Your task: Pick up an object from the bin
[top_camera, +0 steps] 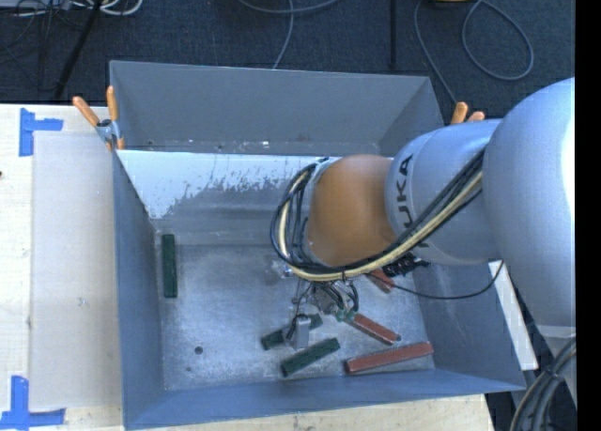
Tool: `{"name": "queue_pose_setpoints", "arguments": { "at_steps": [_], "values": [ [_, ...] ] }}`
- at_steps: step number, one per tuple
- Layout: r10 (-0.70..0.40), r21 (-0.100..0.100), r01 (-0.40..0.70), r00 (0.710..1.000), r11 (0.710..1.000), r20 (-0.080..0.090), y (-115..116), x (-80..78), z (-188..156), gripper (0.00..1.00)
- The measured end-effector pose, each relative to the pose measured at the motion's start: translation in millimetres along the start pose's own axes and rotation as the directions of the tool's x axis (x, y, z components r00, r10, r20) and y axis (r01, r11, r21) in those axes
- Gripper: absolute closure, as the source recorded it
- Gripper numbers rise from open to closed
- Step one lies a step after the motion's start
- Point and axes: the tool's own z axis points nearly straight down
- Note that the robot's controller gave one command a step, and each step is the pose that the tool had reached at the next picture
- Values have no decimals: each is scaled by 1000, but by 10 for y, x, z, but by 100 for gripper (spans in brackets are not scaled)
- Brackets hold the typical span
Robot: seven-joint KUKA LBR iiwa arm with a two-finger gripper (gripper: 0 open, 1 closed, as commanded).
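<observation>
My gripper (301, 325) reaches down to the bin floor, right of centre and near the front wall, under the arm's orange cover. A small dark green piece (275, 337) lies at its lower left, touching or nearly touching its tip. Just below the gripper a dark green bar (311, 357) lies slanted on the floor. A short red-brown bar (376, 329) lies to its right, partly under the wrist cables. I cannot make out anything held in the gripper.
A longer red-brown bar (389, 358) rests near the front right corner. Another dark green bar (169, 266) lies upright along the left wall. A tiny dark speck (199, 351) sits on the floor at front left. The arm covers the bin's right rear.
</observation>
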Motion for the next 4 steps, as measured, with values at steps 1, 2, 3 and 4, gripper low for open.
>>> {"name": "queue_pose_setpoints", "arguments": {
  "at_steps": [1, 2, 3, 4],
  "values": [
    [36, 0, -36, 999, 999, 2, 365, 573, 1, 0],
    [40, -1, -40, 999, 999, 1, 352, 561, -1, 100],
    [42, 0, -42, 999, 999, 0, 348, 565, 6, 0],
    [-65, 0, 65, 998, 998, 1, 638, 6, 3, 0]
  ]
}}
